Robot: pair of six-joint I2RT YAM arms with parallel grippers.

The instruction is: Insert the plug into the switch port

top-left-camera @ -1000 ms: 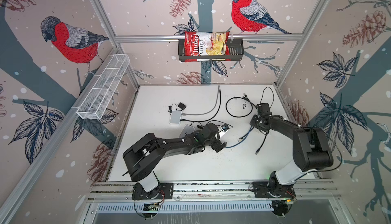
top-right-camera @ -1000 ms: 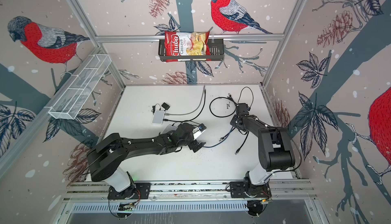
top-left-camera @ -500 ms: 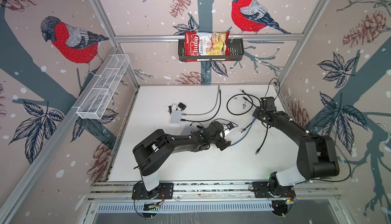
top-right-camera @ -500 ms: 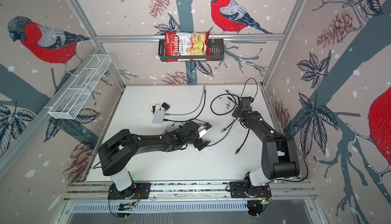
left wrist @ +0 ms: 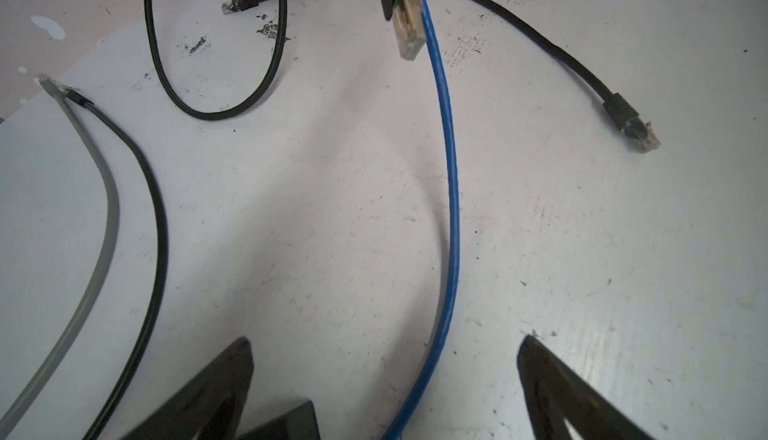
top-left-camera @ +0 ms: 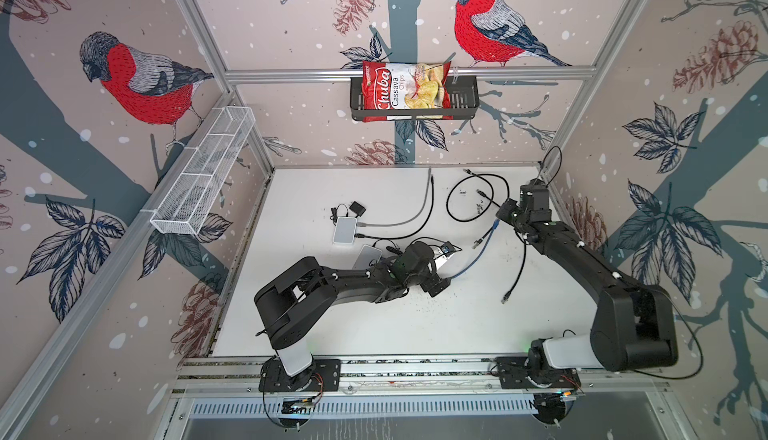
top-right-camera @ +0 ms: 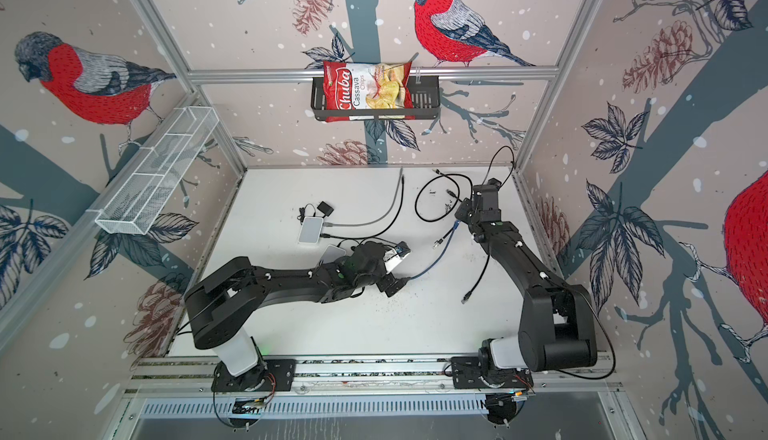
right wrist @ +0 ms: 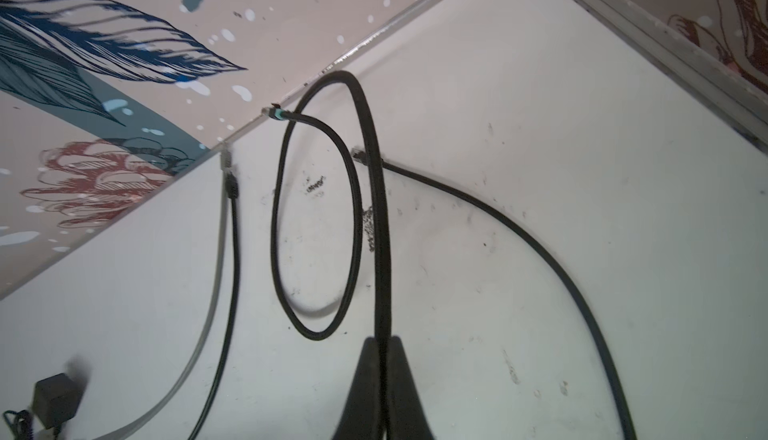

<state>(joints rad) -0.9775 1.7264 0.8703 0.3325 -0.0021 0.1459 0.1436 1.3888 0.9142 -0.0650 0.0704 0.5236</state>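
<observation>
Both top views show the right gripper, clamped on a black cable, risen toward the upper right, plug dangling right of centre, while the left gripper stays spread open.

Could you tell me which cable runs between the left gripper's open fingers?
The blue cable: only it passes between the left gripper's fingers; the grey cable and black cables lie outside.

Red chips bag in a black wall basket; white mesh rack at left
</observation>
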